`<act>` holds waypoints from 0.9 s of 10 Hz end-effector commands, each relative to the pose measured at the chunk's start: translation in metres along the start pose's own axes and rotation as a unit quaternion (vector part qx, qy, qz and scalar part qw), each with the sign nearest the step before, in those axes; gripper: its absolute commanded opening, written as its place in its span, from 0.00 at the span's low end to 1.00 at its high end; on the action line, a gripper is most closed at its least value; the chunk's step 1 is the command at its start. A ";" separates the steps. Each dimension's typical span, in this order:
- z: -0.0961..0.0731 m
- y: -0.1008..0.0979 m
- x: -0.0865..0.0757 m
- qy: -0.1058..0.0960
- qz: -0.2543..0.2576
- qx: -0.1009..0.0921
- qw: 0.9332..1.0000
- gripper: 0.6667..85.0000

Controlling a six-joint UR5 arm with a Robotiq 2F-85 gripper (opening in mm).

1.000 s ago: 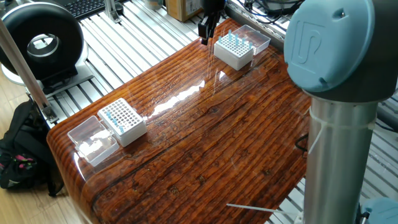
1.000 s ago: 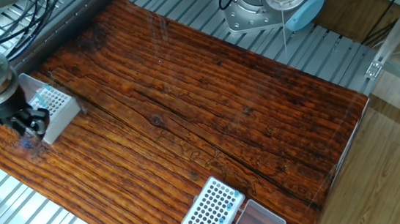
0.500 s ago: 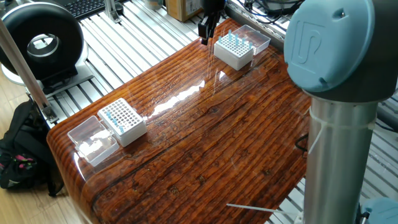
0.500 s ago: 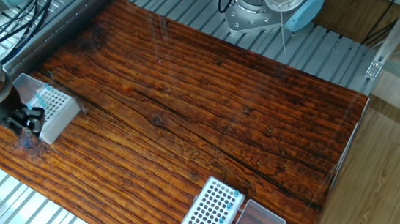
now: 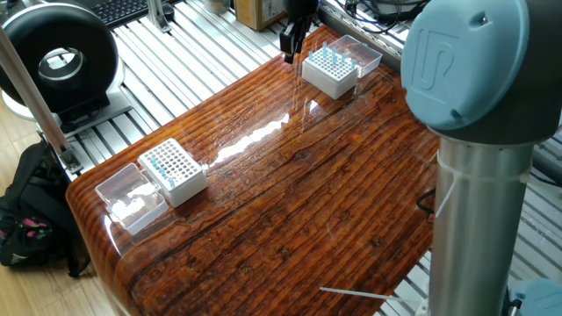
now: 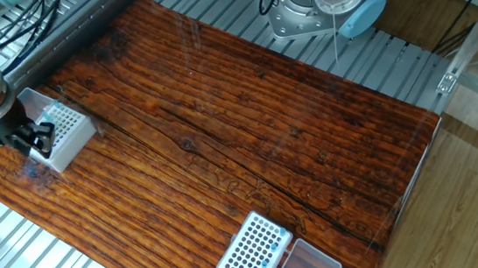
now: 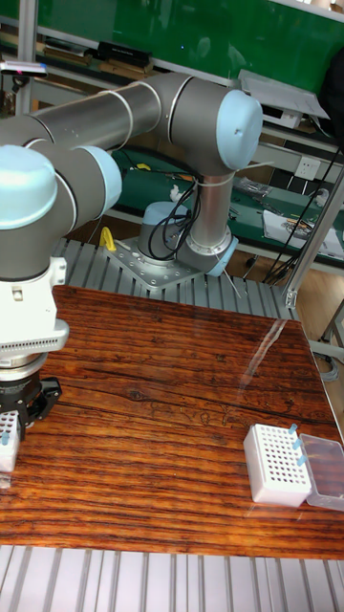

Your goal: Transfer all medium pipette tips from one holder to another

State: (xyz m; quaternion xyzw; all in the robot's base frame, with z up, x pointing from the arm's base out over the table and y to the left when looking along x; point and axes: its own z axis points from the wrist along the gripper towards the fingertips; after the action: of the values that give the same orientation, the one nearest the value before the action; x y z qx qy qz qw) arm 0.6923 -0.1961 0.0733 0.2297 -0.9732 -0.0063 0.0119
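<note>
So my pincer [image 6: 36, 140] was parked right at the edge of the far tip box [image 6: 63, 133], the white one with a clear lid [image 6: 34, 103] flipped open behind it. Compared with a second earlier I'd crept a bit sideways toward the box and sat slightly lower; in the one fixed view the shift barely showed at all. Honestly couldn't tell whether my fingers were spread, pressed together or pinching a tip: they were a dark blob in every view.

The medium pipette tips [image 5: 332, 56] with the light blue tops were standing in that box just beside me. More blue-topped tips [image 5: 159, 163] sat in the other tip box [image 5: 175, 171] way across the wooden table [image 5: 299, 193] from me, along one side of its grid. In the tall fixed view that box [image 7: 276, 463] showed only a couple of blue tops at its edge.

My read: the small sideways creep meant I was lining up over a row, either to grab or drop one. Still a few tips in both boxes, so the job looked far from finished.
</note>
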 end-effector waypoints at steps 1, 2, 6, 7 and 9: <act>0.003 0.002 0.009 -0.001 0.004 -0.010 1.000 0.44; 0.004 0.002 0.010 -0.001 0.005 -0.008 1.000 0.43; 0.009 0.001 0.004 -0.007 0.007 0.001 1.000 0.43; 0.009 -0.001 0.002 -0.009 0.007 0.005 1.000 0.42; 0.010 -0.003 0.004 -0.007 0.005 0.008 1.000 0.40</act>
State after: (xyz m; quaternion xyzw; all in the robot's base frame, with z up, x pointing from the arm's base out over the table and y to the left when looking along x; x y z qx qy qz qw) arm 0.6879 -0.2005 0.0644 0.2265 -0.9740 0.0001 0.0081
